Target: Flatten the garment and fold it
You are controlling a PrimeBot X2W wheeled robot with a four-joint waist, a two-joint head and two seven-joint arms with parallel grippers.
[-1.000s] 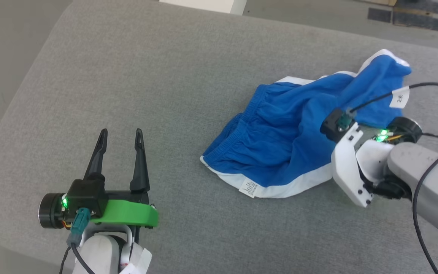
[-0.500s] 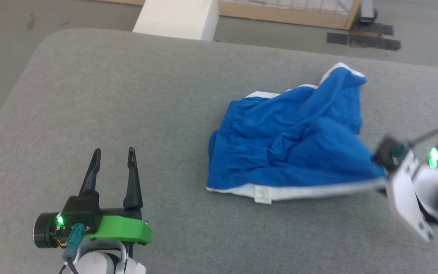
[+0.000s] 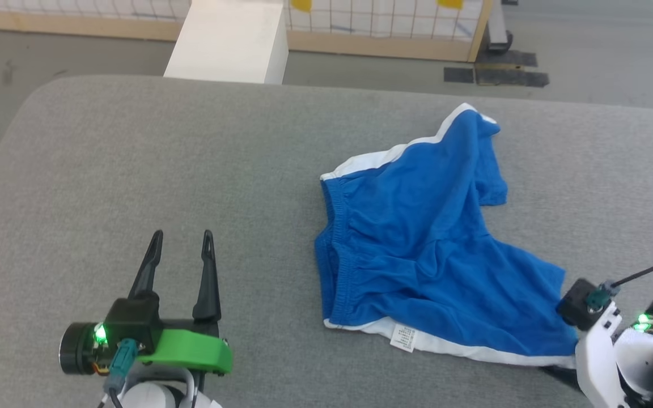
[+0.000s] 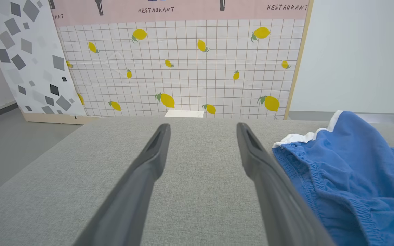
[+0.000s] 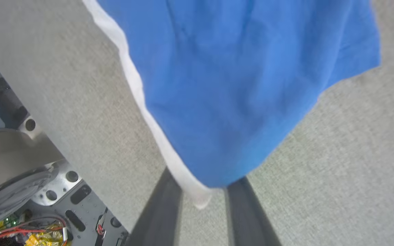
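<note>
While the garment lies spread on the grey table, both grippers stand released and hold nothing.
Blue shorts with white side stripes lie right of the table's middle, wrinkled but mostly opened out. Their gathered waistband faces the robot's left, one leg reaches toward the far edge and the other toward the near right corner. A small white tag sits on the near white stripe. The right gripper is at that near right leg corner, its fingers parted with grey table showing between them and the fabric's tip draped over the fingertips, not pinched. The left gripper hovers wide open over bare table, well apart from the waistband, fingers pointing away from the robot toward a white block beyond the far edge.
</note>
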